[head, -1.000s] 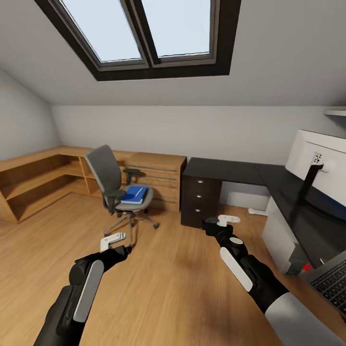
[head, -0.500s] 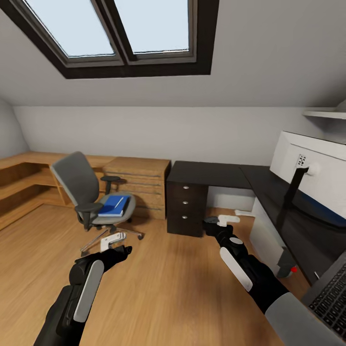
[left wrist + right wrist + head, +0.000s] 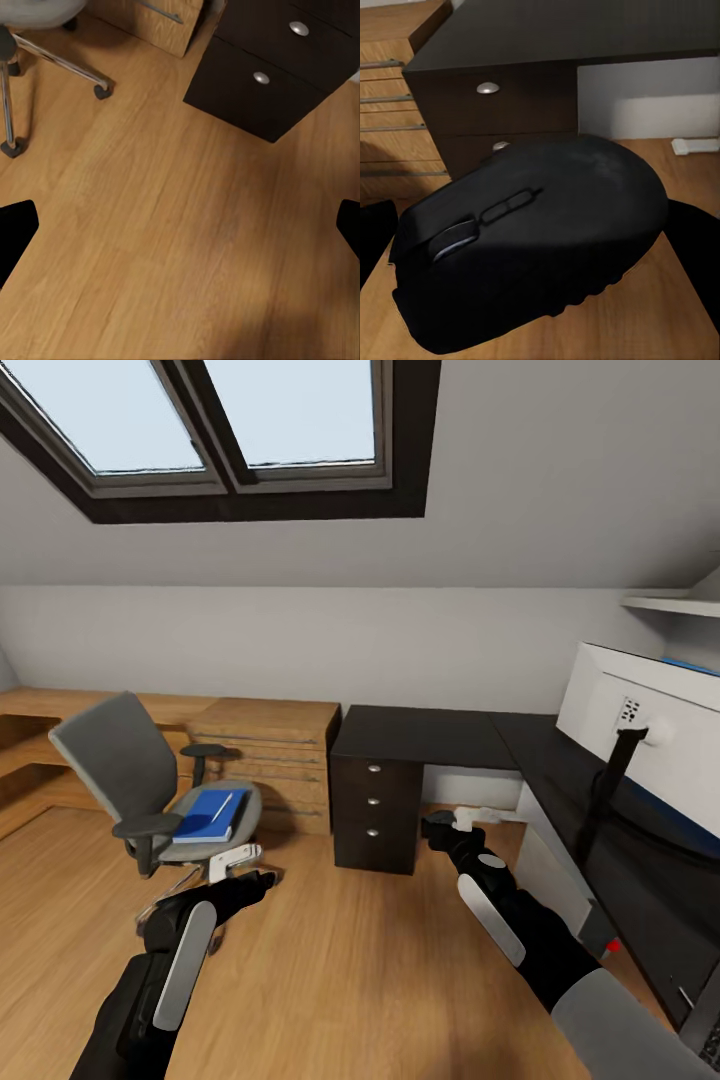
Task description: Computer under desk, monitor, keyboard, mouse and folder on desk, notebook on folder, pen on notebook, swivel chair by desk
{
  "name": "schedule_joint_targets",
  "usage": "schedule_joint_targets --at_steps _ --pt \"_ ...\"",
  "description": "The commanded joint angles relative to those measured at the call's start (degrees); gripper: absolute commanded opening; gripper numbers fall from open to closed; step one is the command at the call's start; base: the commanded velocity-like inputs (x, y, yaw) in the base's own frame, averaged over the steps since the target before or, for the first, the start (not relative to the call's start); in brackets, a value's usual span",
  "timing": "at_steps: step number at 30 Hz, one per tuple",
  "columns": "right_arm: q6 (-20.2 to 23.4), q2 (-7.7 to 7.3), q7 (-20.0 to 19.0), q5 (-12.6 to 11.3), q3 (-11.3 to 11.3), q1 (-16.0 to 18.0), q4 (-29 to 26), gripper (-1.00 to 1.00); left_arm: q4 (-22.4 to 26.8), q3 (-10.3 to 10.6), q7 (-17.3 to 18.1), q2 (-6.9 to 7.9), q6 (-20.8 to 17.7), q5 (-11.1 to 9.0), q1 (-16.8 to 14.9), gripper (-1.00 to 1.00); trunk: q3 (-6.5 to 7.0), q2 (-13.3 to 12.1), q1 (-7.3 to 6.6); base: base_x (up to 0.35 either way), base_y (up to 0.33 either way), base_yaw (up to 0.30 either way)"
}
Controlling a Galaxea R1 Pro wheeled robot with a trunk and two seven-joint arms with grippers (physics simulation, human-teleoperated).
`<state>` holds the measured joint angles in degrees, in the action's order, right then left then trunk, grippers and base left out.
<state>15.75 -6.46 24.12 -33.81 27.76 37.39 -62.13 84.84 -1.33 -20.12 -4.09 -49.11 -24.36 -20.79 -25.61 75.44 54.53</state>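
Robot turning right, mouse in transit.
View has swung toward the table [image 3: 440, 735]; swivel chair [image 3: 140, 780] with folder [image 3: 205, 817] slides left. Monitor [image 3: 650, 735] on table. Right fingers [image 3: 452, 824] pinch the mouse [image 3: 540, 240]; left fingers [image 3: 236, 861] spread, empty.

Black arms, white oblong forearm panels; right upper arm grey; hands white-tipped.

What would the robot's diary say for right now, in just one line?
right claw: shut on mouse | left claw: open above floor | folder: on swivel chair | monitor: on desk
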Motion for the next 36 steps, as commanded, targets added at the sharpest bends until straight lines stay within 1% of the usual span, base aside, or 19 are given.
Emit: schedule_joint_targets --at_steps 1,15,18,25,29,36 --pt "0.15 -0.1 0.49 -0.38 0.21 0.06 -0.1 -1.0 0.06 -0.08 -0.44 -0.04 -0.2 -0.6 -0.04 1.0 0.12 -0.38 -0.19 0.339 0.0 -0.003" --pt "0.07 -0.04 0.44 -0.28 0.28 0.05 -0.07 -1.0 0.23 -0.08 -0.36 0.04 -0.14 -0.6 -0.04 1.0 2.63 -6.0 -3.26 0.339 0.0 0.0" --pt "-0.53 0.2 0.43 -0.1 0.53 0.05 -0.2 -1.0 1.2 -0.08 -0.21 0.11 -0.12 -0.6 -0.04 1.0 3.17 -7.2 -3.92 0.339 0.0 0.0" --pt "-0.96 0.22 0.47 -0.09 0.52 0.05 -0.2 -1.0 1.21 -0.08 -0.35 0.13 -0.11 -0.62 -0.04 1.0 4.42 -10.01 -5.46 0.339 0.0 0.014" --pt "-0.98 0.22 0.49 -0.06 0.54 0.05 -0.19 -1.0 1.21 -0.08 -0.36 0.13 -0.11 -0.6 -0.04 1.0 5.14 -11.61 -6.34 0.339 0.0 0.169" --pt "-0.99 0.22 0.49 -0.04 0.54 0.05 -0.12 -1.0 0.88 -0.06 -0.36 0.09 -0.18 -0.68 -0.04 1.0 6.4 -14.42 -7.88 0.339 0.0 0.258"
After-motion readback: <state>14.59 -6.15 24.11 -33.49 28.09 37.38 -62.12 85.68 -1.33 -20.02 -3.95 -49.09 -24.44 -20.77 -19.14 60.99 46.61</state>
